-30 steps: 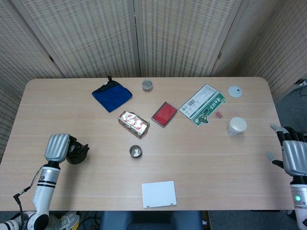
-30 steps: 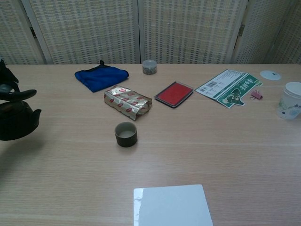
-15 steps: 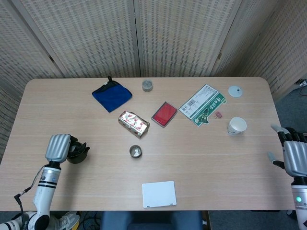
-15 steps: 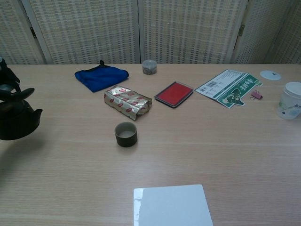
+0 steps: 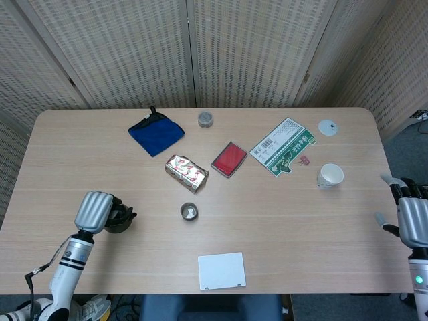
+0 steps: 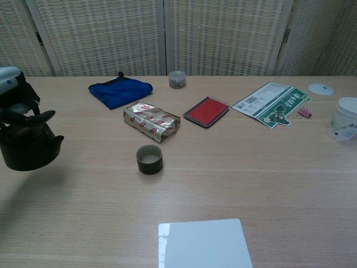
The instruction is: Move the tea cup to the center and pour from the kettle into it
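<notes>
Left robot hand (image 5: 95, 211) gripping kettle (image 6: 27, 146), tea cup (image 5: 189, 212) well apart rightward.

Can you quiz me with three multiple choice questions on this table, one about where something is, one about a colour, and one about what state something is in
1. Where does the tea cup sit?
A. Just in front of the gold foil packet
B. On the blue cloth
C. Beside the white lid at the far right

2. What colour is the flat case in the middle of the table?
A. Green
B. Red
C. Yellow

3. What is the state of the kettle?
A. Lying on its side by the cloth
B. Standing alone at the far edge
C. Held by the left hand, off the table

Answers:
1. A, the head view shows the cup on the near side of the packet.
2. B, both views show it red.
3. C, the chest view shows the kettle upright above its shadow, under the hand.
</notes>
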Tool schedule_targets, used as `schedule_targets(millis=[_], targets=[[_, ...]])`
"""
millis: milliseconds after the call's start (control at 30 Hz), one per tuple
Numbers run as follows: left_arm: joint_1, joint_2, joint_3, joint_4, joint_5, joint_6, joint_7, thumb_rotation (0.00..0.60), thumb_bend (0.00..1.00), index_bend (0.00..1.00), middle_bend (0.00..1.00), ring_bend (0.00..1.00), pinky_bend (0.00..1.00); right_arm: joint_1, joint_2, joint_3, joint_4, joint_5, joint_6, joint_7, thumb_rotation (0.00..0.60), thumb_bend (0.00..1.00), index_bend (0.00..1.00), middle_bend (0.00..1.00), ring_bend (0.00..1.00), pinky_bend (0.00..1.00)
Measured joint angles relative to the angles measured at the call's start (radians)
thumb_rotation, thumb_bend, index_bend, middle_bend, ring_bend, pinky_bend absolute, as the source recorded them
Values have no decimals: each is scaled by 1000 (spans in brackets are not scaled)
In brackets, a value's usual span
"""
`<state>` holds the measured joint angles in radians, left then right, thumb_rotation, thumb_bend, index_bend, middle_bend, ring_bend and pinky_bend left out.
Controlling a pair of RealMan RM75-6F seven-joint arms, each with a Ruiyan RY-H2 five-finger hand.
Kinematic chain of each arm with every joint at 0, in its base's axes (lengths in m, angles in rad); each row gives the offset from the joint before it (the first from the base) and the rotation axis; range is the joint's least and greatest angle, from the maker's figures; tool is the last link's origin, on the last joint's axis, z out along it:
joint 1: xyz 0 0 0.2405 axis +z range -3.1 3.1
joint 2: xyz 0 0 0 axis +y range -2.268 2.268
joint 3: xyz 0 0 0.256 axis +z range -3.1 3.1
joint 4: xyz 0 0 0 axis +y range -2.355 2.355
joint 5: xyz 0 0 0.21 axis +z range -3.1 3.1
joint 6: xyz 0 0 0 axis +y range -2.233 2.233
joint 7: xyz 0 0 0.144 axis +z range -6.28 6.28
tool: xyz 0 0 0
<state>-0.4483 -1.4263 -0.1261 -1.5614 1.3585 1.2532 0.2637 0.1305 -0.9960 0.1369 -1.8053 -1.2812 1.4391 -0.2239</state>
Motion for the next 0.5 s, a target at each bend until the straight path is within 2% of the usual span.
schedule_targets(millis=[200,333,500], targets=[[-26,-12,-7,-8,18,-12,27,418,375,1000,1000,998,729,-6,5,2,-2,-2,7,6,600,207,191,252,143,238],[-44,-23,-11,1,22,-28,38,495,375,1000,1000,996,729,-7,5,1,-1,-3,7,8,600,207,191,252,143,238],[-69,-42,-15,28,33,-46,57,510,375,1000,1000,995,730,-10,5,1,-1,-3,9,8,600,207,191,252,143,239]])
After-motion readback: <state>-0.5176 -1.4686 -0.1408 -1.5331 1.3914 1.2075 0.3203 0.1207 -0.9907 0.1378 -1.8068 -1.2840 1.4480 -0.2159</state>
